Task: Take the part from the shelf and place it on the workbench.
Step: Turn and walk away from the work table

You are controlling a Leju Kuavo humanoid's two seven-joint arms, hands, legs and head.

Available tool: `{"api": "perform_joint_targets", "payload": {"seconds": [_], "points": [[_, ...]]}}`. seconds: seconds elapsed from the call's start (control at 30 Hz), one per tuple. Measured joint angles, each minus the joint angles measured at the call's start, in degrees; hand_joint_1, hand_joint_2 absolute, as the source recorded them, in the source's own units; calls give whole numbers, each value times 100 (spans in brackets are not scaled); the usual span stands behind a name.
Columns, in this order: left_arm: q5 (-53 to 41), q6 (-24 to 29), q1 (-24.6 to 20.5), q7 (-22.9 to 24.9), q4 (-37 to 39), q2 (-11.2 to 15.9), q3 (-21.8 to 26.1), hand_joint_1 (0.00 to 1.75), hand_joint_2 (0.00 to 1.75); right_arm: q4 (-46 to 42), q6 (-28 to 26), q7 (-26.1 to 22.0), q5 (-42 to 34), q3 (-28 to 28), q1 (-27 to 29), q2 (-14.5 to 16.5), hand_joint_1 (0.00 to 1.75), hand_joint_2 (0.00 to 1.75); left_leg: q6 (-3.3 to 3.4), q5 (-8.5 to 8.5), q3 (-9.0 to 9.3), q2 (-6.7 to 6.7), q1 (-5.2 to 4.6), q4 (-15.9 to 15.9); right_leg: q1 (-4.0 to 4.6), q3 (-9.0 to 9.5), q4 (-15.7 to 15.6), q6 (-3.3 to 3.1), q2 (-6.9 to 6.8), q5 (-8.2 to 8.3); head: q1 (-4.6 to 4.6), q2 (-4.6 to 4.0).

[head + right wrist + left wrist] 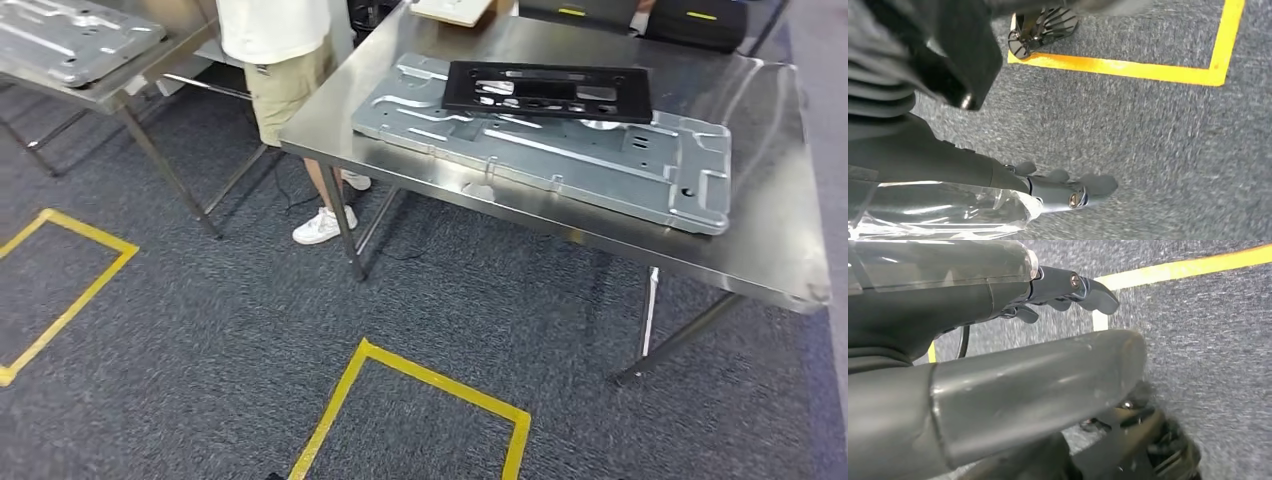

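A black rectangular frame part (548,90) with several cut-outs lies flat on a large silver stamped metal plate (560,160). That plate rests on the steel workbench (770,240) ahead and to the right. My left hand (1048,340) hangs over the grey carpet, its thumb and dark fingers (1088,292) apart with nothing between them. My right hand (1048,187) also hangs above the carpet, with its fingers (1093,185) stretched out and holding nothing.
A person (285,60) in a white shirt, khaki shorts and white sneakers stands at the workbench's far left corner. A second steel table (110,95) at the upper left carries another silver plate (70,40). Yellow tape squares (420,385) mark the carpet.
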Motion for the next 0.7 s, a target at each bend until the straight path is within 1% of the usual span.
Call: {"api": "perform_joint_targets", "payload": {"seconds": [0.03,0.07,0.1,0.13,0.17,0.2,0.23,0.27,0.3,0.33,0.37,0.4,0.43,0.47,0.5,0.53,0.57,0.6,0.63,0.67,0.7], "points": [[-1,-1,8,-3,-7,-4,13,0,0,8,0,3,-1,1,2,-1,0,175,-10,-104,-129,40,4,299,14,-8,4,-4,-81,-2,0,-1],[-2,-2,21,-4,-11,-7,22,0,0,14,0,4,-1,3,2,-1,0,175,-12,-99,-160,64,6,407,25,-11,8,-6,-159,-5,0,-1],[-3,-3,33,-4,-16,-8,31,0,0,19,2,6,-1,8,2,-2,0,175,-5,12,-75,88,6,282,30,-9,14,-6,-231,-9,0,-1],[-7,-5,41,-6,-21,-8,42,0,0,22,4,7,-1,19,1,-2,0,175,11,192,107,140,2,-38,33,-4,20,-3,-299,-15,0,-1],[-16,-9,41,-9,-33,-8,55,0,0,25,10,8,-1,34,1,-2,0,175,37,356,337,278,-11,-463,42,4,27,7,-363,-23,0,-1],[-27,-11,33,-14,-49,-8,71,0,0,28,16,9,-1,52,1,-2,0,175,67,469,530,408,-35,-830,58,7,38,27,-420,-35,1,0],[-40,-15,26,-19,-65,-10,92,0,0,30,21,12,1,71,1,-3,0,175,96,526,650,512,-59,-1077,75,11,45,51,-476,-43,2,0],[-50,-20,26,-22,-80,-13,117,0,0,32,25,17,4,89,0,-4,0,175,120,532,688,569,-80,-1197,92,17,48,76,-535,-49,3,-1],[-54,-26,36,-25,-88,-15,146,0,0,35,25,23,9,108,-2,-5,0,175,142,540,675,519,-92,-1217,105,27,45,104,-593,-51,3,-1],[-56,-33,58,-26,-92,-20,173,0,0,36,26,28,14,127,-6,-8,0,175,170,562,668,457,-74,-1234,102,40,46,137,-606,-63,2,-1],[-56,-41,79,-28,-97,-27,193,0,0,39,28,32,19,146,-7,-13,0,175,203,586,668,396,-58,-1255,93,38,85,171,-519,-112,3,-1],[-56,-47,91,-31,-106,-34,213,0,0,41,30,38,22,161,-4,-17,0,175,242,613,673,336,-41,-1277,82,-6,212,200,-374,-222,2,-1],[-56,-52,93,-37,-119,-43,238,0,0,43,29,47,29,170,7,-22,0,175,278,640,673,275,-26,-1292,68,-108,455,221,-198,-394,3,-1],[-56,-56,91,-46,-137,-51,271,0,0,47,27,67,50,179,23,-25,0,175,302,653,655,207,-28,-1293,62,-263,804,227,-50,-600,4,-1],[-60,-62,95,-56,-157,-56,317,0,0,51,20,100,82,186,41,-26,0,175,317,663,641,134,-31,-1290,60,-438,1185,229,16,-780,3,-2],[-72,-72,111,-65,-179,-61,373,0,0,56,11,137,122,198,59,-27,0,175,322,668,634,57,-32,-1285,60,-575,1477,231,39,-872,4,-2],[-99,-85,140,-71,-204,-64,436,0,0,61,1,182,169,219,75,-29,0,175,322,669,634,-23,-33,-1279,58,-632,1588,231,48,-844,3,-2],[-144,-101,176,-73,-234,-71,513,0,0,64,-8,230,219,245,88,-32,0,175,317,667,639,-102,-32,-1270,53,-584,1471,228,58,-698,3,-2],[-204,-119,213,-70,-271,-82,597,0,0,64,-13,269,275,268,100,-34,0,175,307,661,645,-182,-29,-1256,42,-447,1157,222,110,-474,4,-2],[-275,-141,247,-58,-313,-101,689,0,0,64,-10,309,346,287,115,-38,0,175,291,651,638,-258,-26,-1235,23,-284,783,212,249,-275,3,-2],[-350,-162,271,-34,-363,-125,793,0,0,64,-4,337,425,296,130,-43,0,175,264,637,617,-335,-31,-1197,4,-151,455,203,400,-142,3,-1]]}}
